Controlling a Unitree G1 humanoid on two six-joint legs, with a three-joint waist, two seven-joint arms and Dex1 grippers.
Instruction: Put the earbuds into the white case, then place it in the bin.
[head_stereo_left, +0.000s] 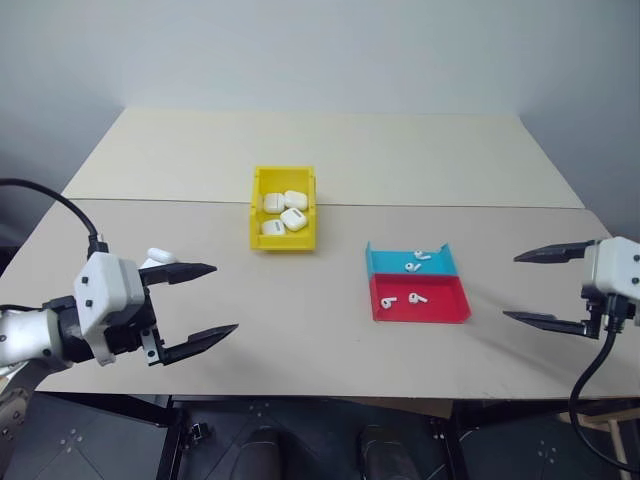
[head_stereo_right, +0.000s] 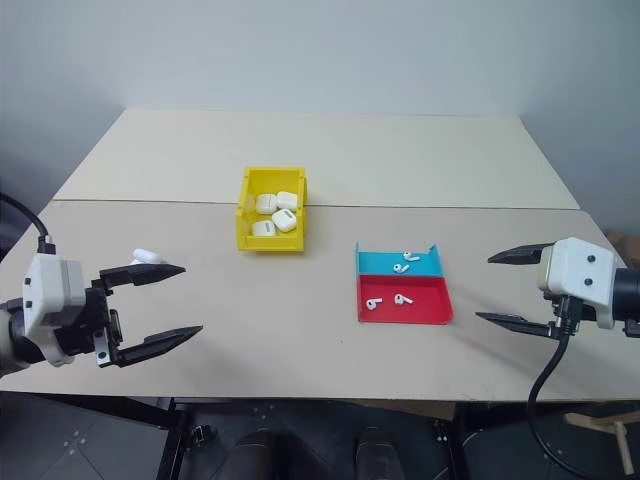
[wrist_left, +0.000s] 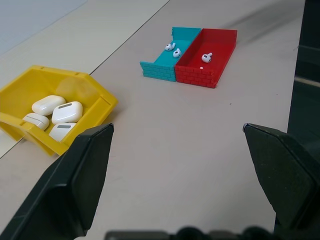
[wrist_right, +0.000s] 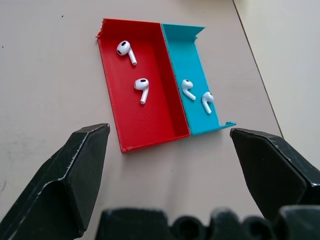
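**Both grippers wide, nothing held**

Your left gripper (head_stereo_left: 205, 305) and right gripper (head_stereo_left: 530, 288) hang above the table (head_stereo_left: 300, 310) with fingers spread apart. The earbuds (wrist_right: 141, 89) lie in the red-and-blue tray (head_stereo_left: 445, 305). One white case (head_stereo_right: 146, 256) sits beside your left gripper; the yellow bin (head_stereo_left: 258, 205) holds four others.

Yellow bin (head_stereo_right: 243, 226) mid-surface, four cases inside. Red-blue tray (head_stereo_right: 430, 312) to its right, four earbuds (head_stereo_right: 401, 267) in it. Lone white case (head_stereo_right: 146, 256) far left of bin, beside left gripper (head_stereo_right: 170, 301). Both grippers' jaws wide apart, empty.
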